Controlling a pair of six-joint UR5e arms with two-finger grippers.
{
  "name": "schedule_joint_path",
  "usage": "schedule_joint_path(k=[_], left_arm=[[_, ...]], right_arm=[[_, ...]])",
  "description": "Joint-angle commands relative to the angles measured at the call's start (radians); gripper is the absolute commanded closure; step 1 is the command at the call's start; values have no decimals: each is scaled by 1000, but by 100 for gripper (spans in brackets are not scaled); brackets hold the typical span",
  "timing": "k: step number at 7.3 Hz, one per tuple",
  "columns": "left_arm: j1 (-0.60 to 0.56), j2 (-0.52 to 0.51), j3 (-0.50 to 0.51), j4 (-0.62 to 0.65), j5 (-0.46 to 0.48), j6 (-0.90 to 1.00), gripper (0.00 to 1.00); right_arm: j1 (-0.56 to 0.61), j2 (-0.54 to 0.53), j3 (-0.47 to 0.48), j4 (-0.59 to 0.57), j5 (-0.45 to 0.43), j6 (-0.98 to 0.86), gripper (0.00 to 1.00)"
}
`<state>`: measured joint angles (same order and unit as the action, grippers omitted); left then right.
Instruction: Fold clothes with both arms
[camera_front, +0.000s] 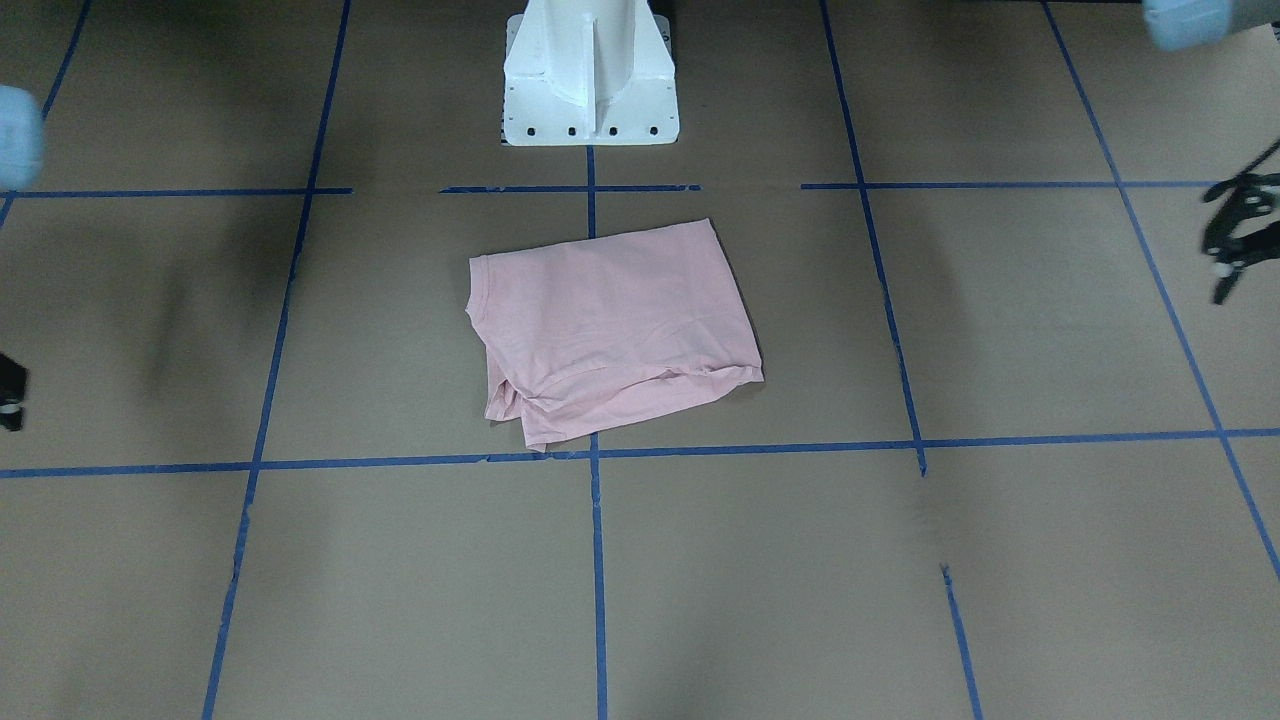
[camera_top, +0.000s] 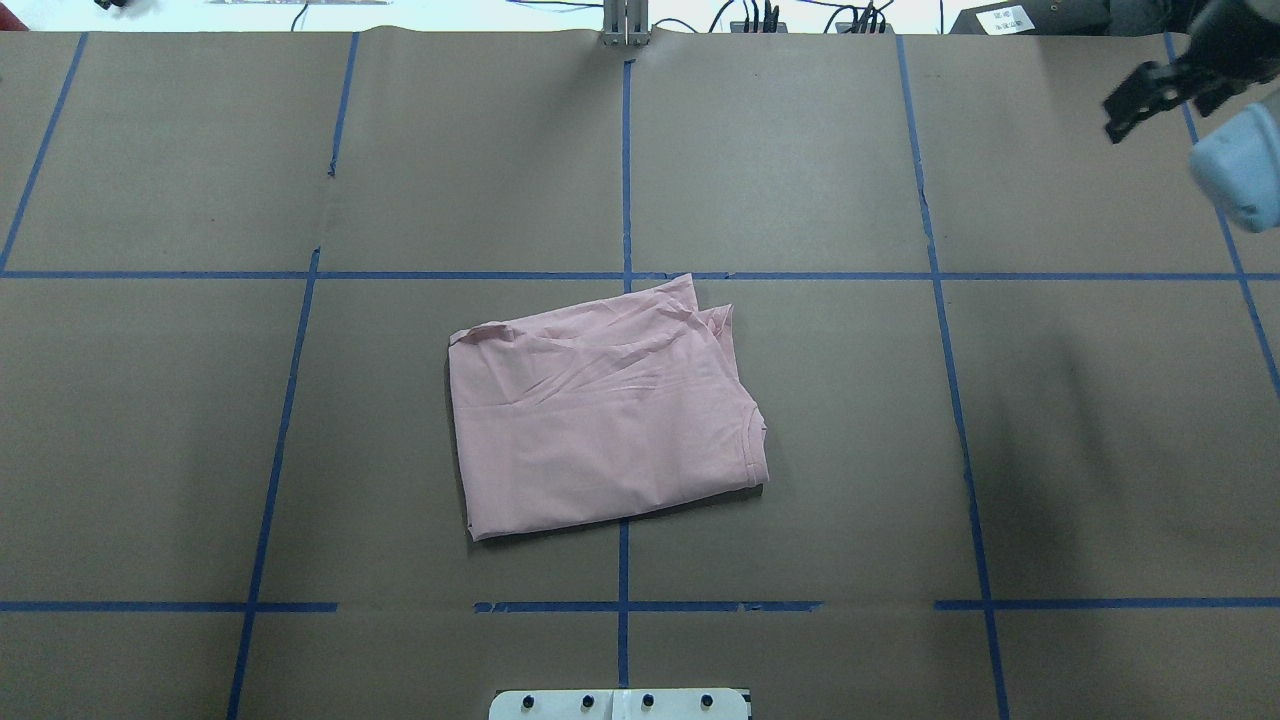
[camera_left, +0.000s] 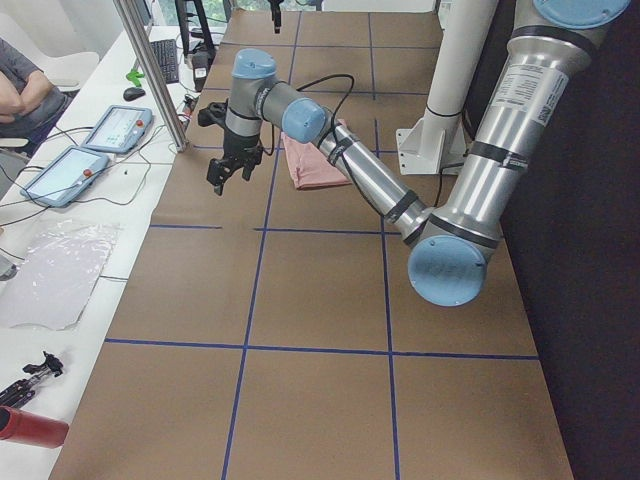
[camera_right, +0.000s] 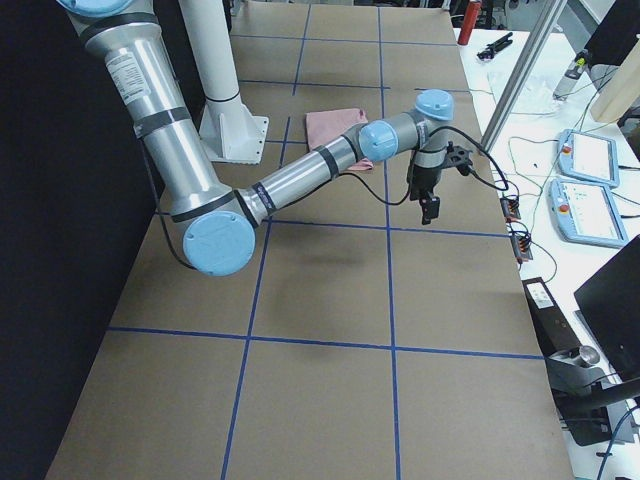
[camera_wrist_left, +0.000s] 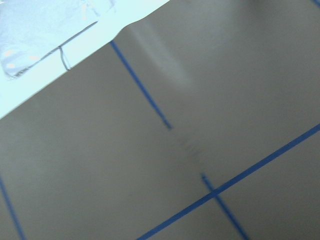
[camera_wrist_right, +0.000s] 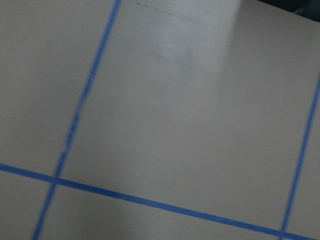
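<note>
Read no text, number or brand anywhere. Noted a white printed label (camera_left: 527, 86) on the silver upper tube of the near, left arm (camera_left: 480, 175): print too small to make out. Noted a like label (camera_right: 126, 72) on the silver tube of the near, right arm (camera_right: 170, 150): also unreadable. Spotted a white sticker (camera_top: 1004, 17) on a black box (camera_top: 1060, 18) beyond the brown paper-covered table (camera_top: 800, 450): marks blurred.

Shirt (camera_top: 600, 430) pale pink, plain side up, no print showing. Surface (camera_top: 850, 450) brown paper with a blue tape grid. Base (camera_front: 590, 85) white. Left arm (camera_left: 480, 170) and right arm (camera_right: 300, 178) silver-grey with light-blue joint caps. Left pincer (camera_front: 1222, 270) black, right pincer (camera_top: 1125, 115) black. Bottle (camera_left: 30, 428) red, on a white side bench (camera_left: 60, 350).
</note>
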<state>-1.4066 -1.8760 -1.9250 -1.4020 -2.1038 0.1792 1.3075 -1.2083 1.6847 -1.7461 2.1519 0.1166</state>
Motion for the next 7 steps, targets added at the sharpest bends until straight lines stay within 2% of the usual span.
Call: schedule_joint_path(k=[1, 2, 3, 4, 5, 6, 7], left_arm=[[-149, 139, 37, -11, -76, 85, 0], [-147, 196, 79, -21, -68, 83, 0], [-153, 199, 143, -37, -73, 91, 0], [-158, 213, 187, -34, -76, 92, 0], [-161, 263, 195, -35, -167, 94, 0], [-161, 317, 184, -38, -265, 95, 0], [-161, 328, 181, -37, -275, 92, 0]], right_arm=[[125, -171, -39, 0, 11, -183, 0], [139, -221, -77, 5, -6, -189, 0], [154, -233, -101, 14, -1, -178, 0], [170, -293, -105, 14, 69, -179, 0], [208, -334, -103, 16, 173, -178, 0], [223, -370, -88, 16, 177, -179, 0], [239, -382, -80, 16, 175, -181, 0]])
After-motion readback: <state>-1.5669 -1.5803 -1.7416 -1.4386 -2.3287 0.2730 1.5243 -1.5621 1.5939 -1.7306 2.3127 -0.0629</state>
